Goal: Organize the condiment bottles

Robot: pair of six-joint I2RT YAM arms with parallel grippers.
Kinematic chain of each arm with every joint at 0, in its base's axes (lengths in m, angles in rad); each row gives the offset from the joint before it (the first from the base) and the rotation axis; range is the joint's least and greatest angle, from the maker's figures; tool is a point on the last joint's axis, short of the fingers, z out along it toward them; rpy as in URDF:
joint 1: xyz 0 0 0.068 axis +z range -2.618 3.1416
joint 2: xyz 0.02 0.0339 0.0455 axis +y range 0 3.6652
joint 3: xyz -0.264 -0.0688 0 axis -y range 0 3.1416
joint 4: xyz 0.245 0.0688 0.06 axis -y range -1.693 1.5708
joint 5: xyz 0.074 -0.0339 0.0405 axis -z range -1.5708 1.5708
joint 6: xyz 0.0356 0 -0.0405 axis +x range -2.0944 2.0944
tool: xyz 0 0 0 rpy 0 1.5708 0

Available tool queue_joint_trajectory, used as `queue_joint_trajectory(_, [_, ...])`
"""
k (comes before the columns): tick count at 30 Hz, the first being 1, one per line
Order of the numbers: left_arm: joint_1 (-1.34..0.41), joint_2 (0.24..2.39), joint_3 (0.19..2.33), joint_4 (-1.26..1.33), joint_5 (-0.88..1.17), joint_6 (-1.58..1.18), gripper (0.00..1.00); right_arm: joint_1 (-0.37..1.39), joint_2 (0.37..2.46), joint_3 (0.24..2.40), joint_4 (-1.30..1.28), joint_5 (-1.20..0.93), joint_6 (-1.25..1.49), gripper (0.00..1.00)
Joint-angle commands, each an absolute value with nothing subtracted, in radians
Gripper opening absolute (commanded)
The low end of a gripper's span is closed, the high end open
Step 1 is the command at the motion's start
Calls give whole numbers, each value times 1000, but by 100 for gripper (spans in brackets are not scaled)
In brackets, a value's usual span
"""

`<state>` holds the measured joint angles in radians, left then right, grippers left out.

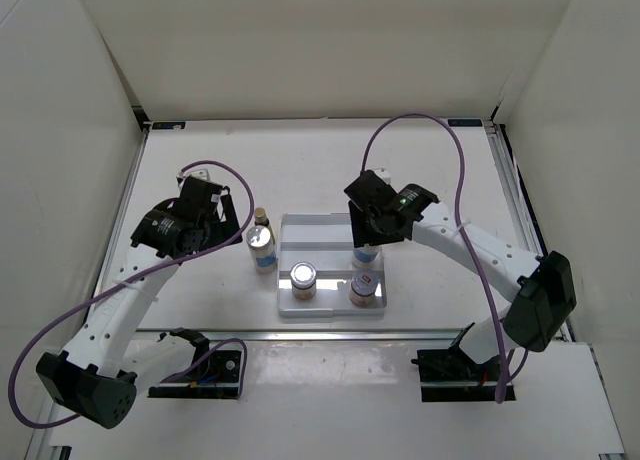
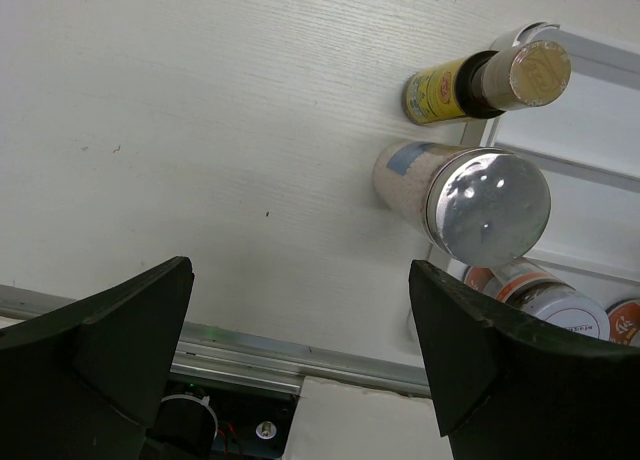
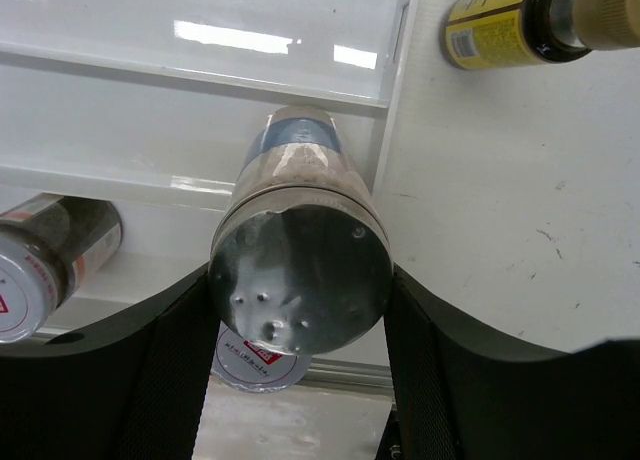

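The right gripper has its jaws closed on a silver-lidded jar. The jar is over the middle step of the white stepped tray, hard against the tray's right edge. I cannot tell whether its base is seated.

To place it well:
- Lower it straight and keep it upright.
- Ease it inward from the tray's edge before letting go, since an overhanging base would likely tip toward the counter.
- Part the jaws only slightly and lift vertically, because a squat jar sits close by on the tray's lowest step.

The left gripper hangs left of the tray, jaws wide apart and empty. A second silver-lidded jar and an amber bottle stand just beside the tray's left edge, likely next.
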<state>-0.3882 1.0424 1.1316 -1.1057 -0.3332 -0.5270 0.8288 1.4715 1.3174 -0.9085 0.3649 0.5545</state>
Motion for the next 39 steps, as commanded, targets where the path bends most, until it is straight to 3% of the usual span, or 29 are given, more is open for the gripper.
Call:
queue_joint_trajectory(1, [-382,1029,1124,-1092,-328,-520,100,831,1483,1319,-859,371,586,19])
queue_joint_trajectory(6, [-382,1049,1124,-1083,-284,-511,100,831,1505,1319,-859,362,586,37])
queue_joint_trajectory(9, [-382,1060,1124,-1060,-232,-489,100,831,1505,1328,-883,362,586,69])
queue_joint_trajectory(10, [-382,1074,1124,-1049,-216,-489,100,831,1496,1338,-893,362,586,90])
queue_joint_trajectory(12, [-382,1090,1135,-1049,-164,-500,100,831,1482,1371,-932,383,598,100])
queue_joint_trajectory(25, [-486,1227,1181,-968,-129,-543,100,831,1169,1281,-963,350,601,100])
queue_joint_trajectory(37, [-517,1358,1180,-908,-140,-552,100,831,1126,1209,-963,316,611,100])
queue_joint_trajectory(39, [-517,1370,1180,-908,-140,-552,93,831,1126,1209,-972,316,611,100])
